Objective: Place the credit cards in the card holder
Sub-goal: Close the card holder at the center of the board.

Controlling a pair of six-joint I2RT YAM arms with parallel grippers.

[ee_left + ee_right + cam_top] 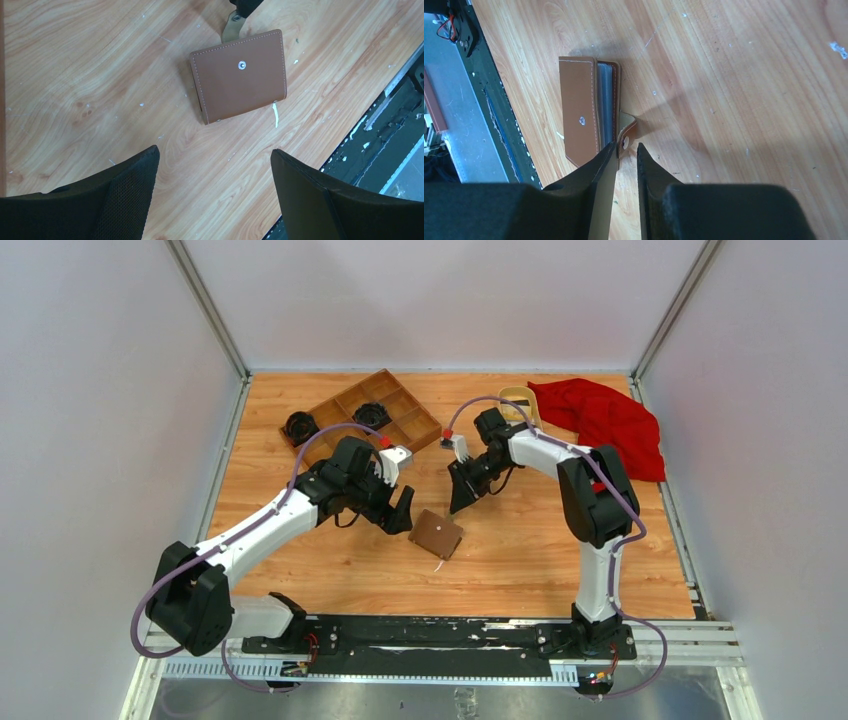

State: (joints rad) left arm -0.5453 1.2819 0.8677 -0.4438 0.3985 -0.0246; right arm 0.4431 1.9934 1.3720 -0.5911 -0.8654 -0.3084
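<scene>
The card holder lies folded on the wooden table between the two arms, brown side and round snap up. In the right wrist view its covers gape a little, showing grey-blue pockets, and its snap tab sticks out. My right gripper hovers just over that tab, jaws only a narrow gap apart with bare wood between them. My left gripper stands wide open and empty, left of the holder. The credit cards are out of view.
A wooden compartment tray with two black round parts sits at the back left. A yellow dish and a red cloth lie at the back right. The black base rail runs along the near edge.
</scene>
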